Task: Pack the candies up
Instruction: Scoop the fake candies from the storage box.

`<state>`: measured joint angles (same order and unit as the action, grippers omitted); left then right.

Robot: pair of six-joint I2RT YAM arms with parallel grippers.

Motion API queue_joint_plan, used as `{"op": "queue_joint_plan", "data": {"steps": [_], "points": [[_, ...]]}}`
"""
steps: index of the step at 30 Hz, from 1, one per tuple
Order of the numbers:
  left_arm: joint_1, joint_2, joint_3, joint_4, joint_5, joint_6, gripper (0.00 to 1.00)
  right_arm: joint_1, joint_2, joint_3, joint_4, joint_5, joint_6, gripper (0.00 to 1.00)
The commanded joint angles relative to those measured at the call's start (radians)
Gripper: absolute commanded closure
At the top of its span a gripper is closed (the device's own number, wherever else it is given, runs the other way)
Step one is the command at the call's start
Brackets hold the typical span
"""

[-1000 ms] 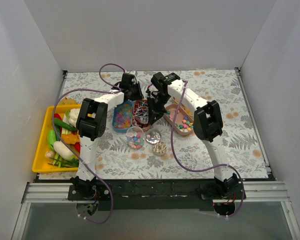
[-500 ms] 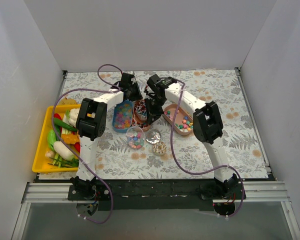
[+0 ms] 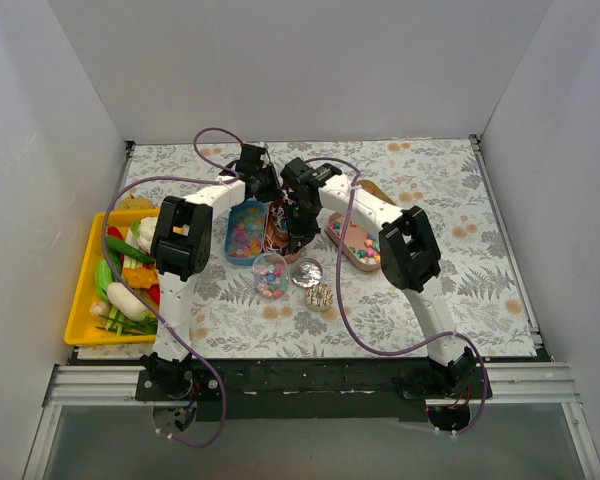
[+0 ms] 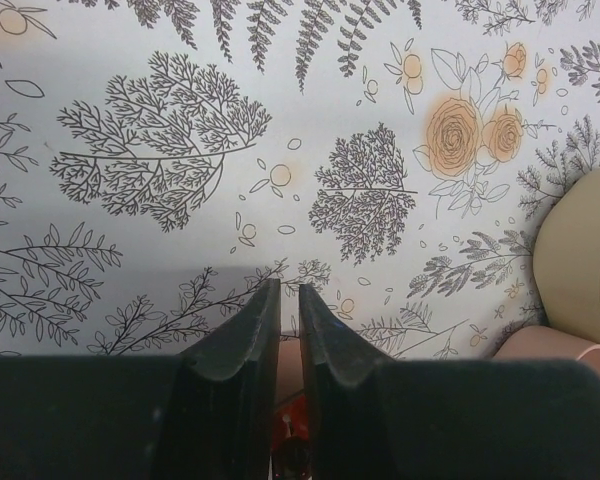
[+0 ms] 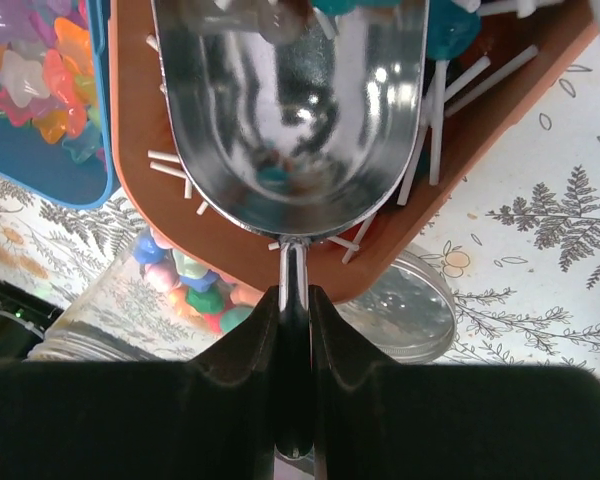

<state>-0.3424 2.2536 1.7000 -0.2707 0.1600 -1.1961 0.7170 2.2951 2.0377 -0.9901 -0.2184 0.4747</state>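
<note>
My right gripper [image 5: 295, 295] is shut on the handle of a metal scoop [image 5: 295, 110]. The scoop's bowl lies in the brown tray [image 5: 480, 125] among stick candies [image 5: 460, 60]. Pastel star candies [image 5: 35, 75] fill the blue tray [image 3: 244, 232] beside it. More candies lie in the pink tray [image 3: 358, 243] and in a small jar [image 3: 271, 273]. My left gripper [image 4: 288, 290] sits at the brown tray's far end [image 3: 277, 212]. Its jaws are closed to a narrow slit, with the tray's rim between them. In the top view the right gripper [image 3: 298, 230] hangs over the brown tray, close to the left gripper [image 3: 263, 190].
A clear empty jar [image 3: 306, 272] and another small jar [image 3: 319, 296] stand in front of the trays. A yellow bin [image 3: 80, 310] of toy vegetables sits at the left edge. A beige oval piece [image 4: 580, 250] lies behind the pink tray.
My right arm has turned a little, lowering the scoop at the brown tray. The left arm has stayed put.
</note>
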Motion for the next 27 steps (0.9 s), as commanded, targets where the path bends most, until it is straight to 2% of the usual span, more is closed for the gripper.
{"op": "queue_joint_plan", "data": {"steps": [1,19,27], "points": [[0.000,0.008,0.012,-0.078,0.044,0.000,0.87,-0.005,0.032,-0.024,0.030,0.143,0.018,0.99],[0.019,-0.014,0.007,-0.070,0.064,-0.003,0.89,0.042,-0.026,-0.105,0.077,0.303,-0.090,0.99],[0.026,-0.028,0.013,-0.071,0.065,-0.007,0.89,0.053,-0.094,-0.165,0.120,0.320,-0.090,0.99]]}}
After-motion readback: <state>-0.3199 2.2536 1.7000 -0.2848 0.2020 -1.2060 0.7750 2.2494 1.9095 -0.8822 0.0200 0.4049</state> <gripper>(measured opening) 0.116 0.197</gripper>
